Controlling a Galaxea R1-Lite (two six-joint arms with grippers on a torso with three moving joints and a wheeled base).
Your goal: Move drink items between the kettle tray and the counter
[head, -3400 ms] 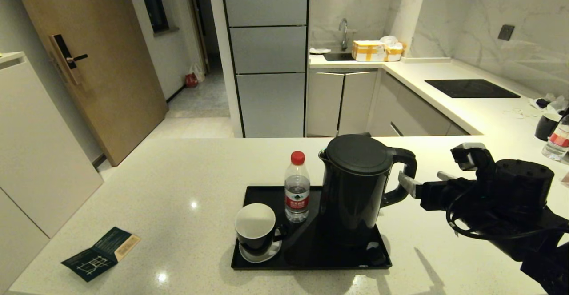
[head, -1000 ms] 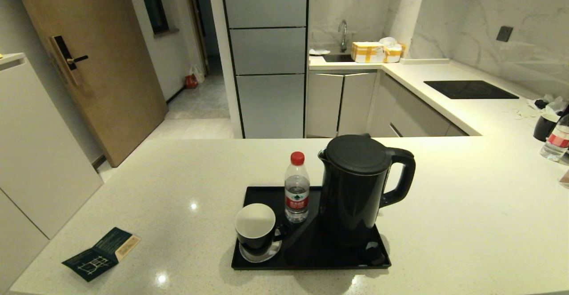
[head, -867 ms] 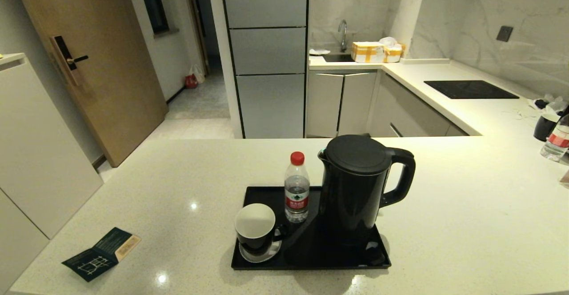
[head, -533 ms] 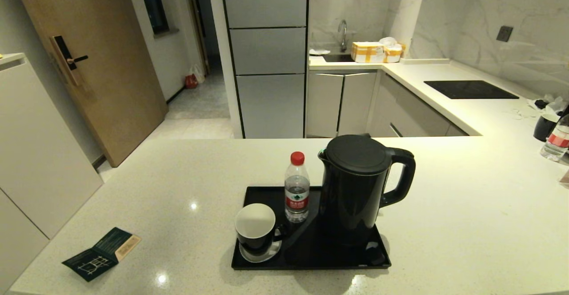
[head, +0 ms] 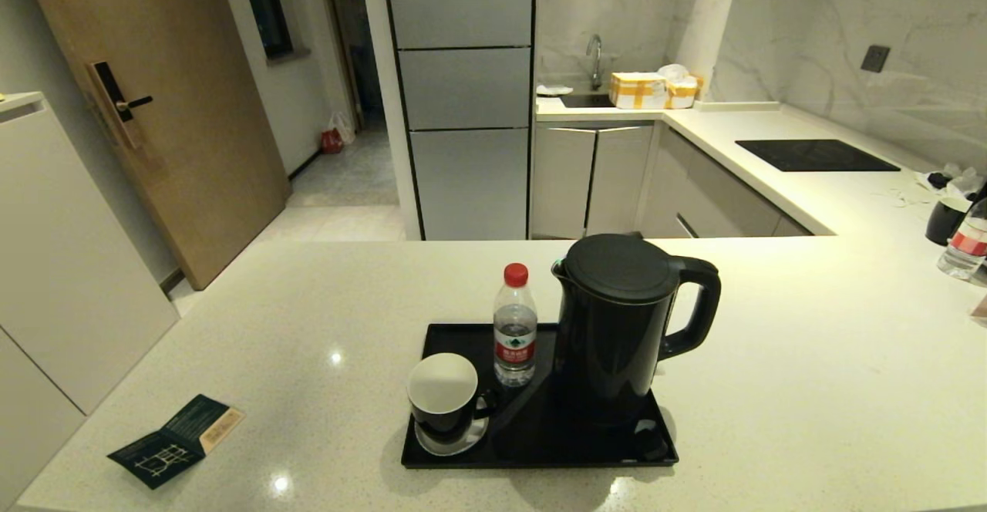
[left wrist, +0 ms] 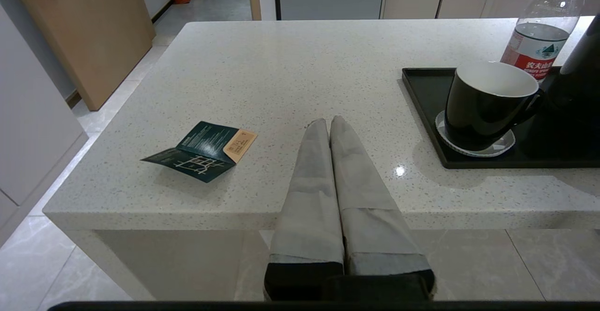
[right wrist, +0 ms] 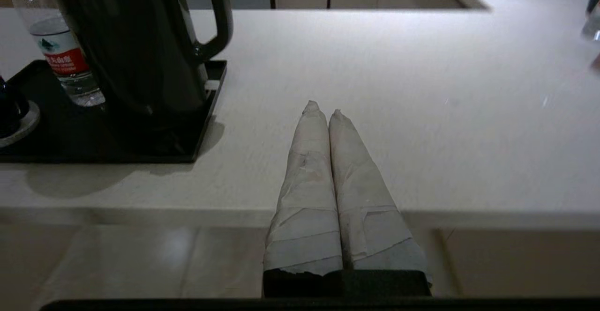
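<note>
The tall black kettle (head: 624, 327) stands on the glossy black tray (head: 540, 439) in the middle of the counter (head: 810, 389). Beside it on the tray are the clear bottle with red cap (head: 515, 327) and the black mug (head: 446, 400) on a small saucer. Neither arm shows in the head view. My left gripper (left wrist: 329, 121) is shut and empty, held off the counter's near edge to the left of the tray (left wrist: 422, 109) and the mug (left wrist: 487, 102). My right gripper (right wrist: 322, 108) is shut and empty, off the near edge to the right of the kettle (right wrist: 136, 44).
A dark green leaflet (head: 176, 439) lies at the counter's front left. A second black mug (head: 947, 219) and bottle (head: 964, 248) stand at the far right. The black hob panel (head: 816, 154) is set in the back counter, with boxes (head: 640, 88) by the sink.
The right arm, which reached toward the kettle handle 3.4 s ago, has drawn back out of the head view. Nothing on the counter has moved in the last second.
</note>
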